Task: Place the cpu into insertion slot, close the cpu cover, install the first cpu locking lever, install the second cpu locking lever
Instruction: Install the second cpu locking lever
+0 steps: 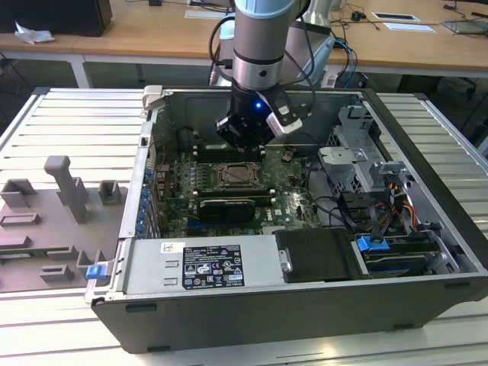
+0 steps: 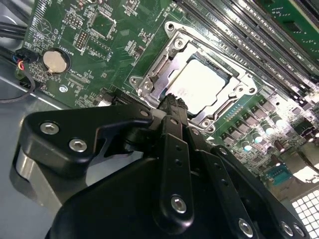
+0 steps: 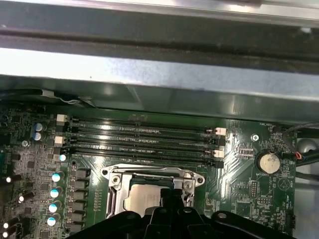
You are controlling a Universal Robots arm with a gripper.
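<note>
An open computer case holds the green board with the insertion slot (image 1: 232,177) near its middle. The cpu (image 2: 202,87), pale silver on top, lies in that slot. The cpu cover (image 2: 162,79) sits as a metal frame around it, and looks flat. The first wrist view shows the same cpu (image 3: 142,199) and cover (image 3: 149,174). My gripper (image 1: 245,143) hangs just above the slot's far side. In both wrist views its black fingers meet at the socket's edge, gripper (image 2: 172,102) and gripper (image 3: 167,194) shut with nothing held. I cannot make out how the locking levers stand.
Long memory slots (image 3: 139,137) run beside the socket, under the case wall (image 3: 149,74). A coin battery (image 2: 54,60) sits on the board. In the exterior view a power supply (image 1: 202,267) is in front, a drive cage (image 1: 351,152) and cables (image 1: 358,206) at the right, grey fixtures (image 1: 65,191) at the left.
</note>
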